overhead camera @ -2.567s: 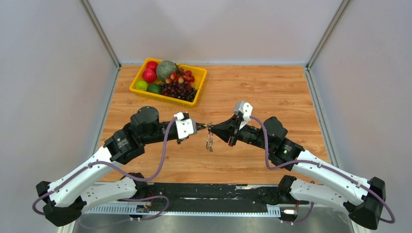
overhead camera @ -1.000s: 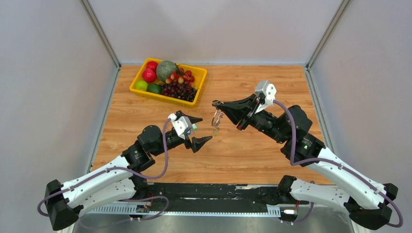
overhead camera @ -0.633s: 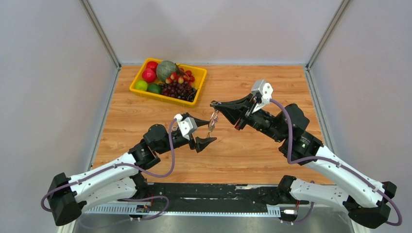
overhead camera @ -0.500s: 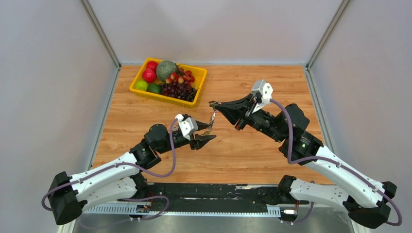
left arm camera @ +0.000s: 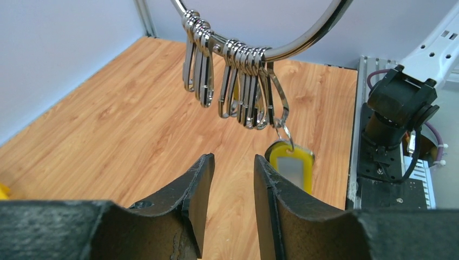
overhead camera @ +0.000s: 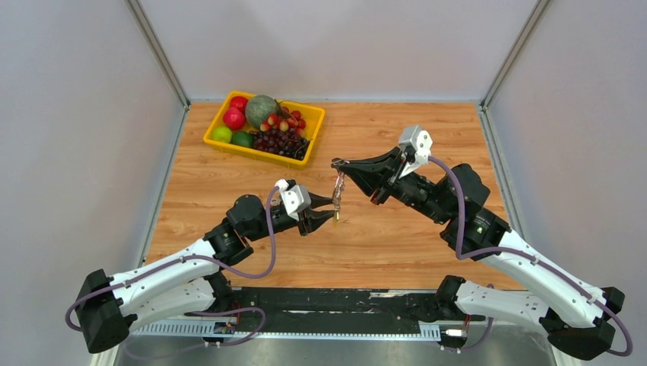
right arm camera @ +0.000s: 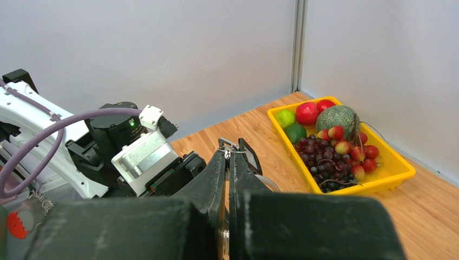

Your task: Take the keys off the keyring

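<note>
The right gripper (overhead camera: pixel 336 162) is clenched on the top of the large thin silver wire keyring (left arm camera: pixel 295 46), holding it in the air above the wooden table (overhead camera: pixel 397 244). In the right wrist view its fingers are pressed together with the wire pinched at their tips.

A row of silver metal snap clips (left arm camera: pixel 243 81) hangs from the loop. The end clip carries a yellow plastic key tag (left arm camera: pixel 290 170).

The left gripper (left arm camera: pixel 233 165) sits just below the clips, its fingers a narrow gap apart with nothing between them. The tag lies outside that gap, right against the outer edge of one finger.

Well apart, at the far left of the table, a yellow plastic tray (overhead camera: pixel 255 153) holds a green melon (overhead camera: pixel 261 110), red apples, limes and dark grapes.
</note>
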{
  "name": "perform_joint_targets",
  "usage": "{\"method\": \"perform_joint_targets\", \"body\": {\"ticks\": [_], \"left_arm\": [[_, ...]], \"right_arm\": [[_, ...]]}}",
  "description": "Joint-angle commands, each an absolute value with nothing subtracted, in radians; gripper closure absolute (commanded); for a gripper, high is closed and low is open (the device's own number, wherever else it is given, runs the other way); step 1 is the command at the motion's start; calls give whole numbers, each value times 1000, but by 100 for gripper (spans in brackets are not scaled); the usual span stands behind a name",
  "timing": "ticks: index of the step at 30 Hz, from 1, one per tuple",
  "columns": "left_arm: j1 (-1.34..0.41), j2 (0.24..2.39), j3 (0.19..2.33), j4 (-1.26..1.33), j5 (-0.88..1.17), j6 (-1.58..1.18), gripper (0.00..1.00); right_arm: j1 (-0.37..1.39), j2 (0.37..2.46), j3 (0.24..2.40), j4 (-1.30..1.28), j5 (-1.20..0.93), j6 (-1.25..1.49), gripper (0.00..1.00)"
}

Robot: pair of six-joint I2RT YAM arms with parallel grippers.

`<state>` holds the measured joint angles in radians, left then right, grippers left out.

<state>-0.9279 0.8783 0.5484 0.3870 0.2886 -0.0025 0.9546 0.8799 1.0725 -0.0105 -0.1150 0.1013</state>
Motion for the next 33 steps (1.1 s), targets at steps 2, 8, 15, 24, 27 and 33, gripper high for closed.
{"method": "perform_joint_targets", "body": {"ticks": [2,8,15,24,27,33], "left_arm": [[-930,876,558,442,323,-17,50],[-931,891,560,459,345,-23,45],[-930,932,587,466,403,-34,45],[-930,951,589,486,408,-33,52],[-930,959,597,490,413,-34,66],[-930,972,607,482,433,-31,75]], "right_arm": [[959,864,1119,36,-122,114,100],[960,871,1124,37,-126,116,100],[959,873,1125,37,-127,116,100],[959,873,1129,37,-134,118,100],[960,873,1128,38,-135,120,100],[959,865,1116,37,-124,120,100]]}}
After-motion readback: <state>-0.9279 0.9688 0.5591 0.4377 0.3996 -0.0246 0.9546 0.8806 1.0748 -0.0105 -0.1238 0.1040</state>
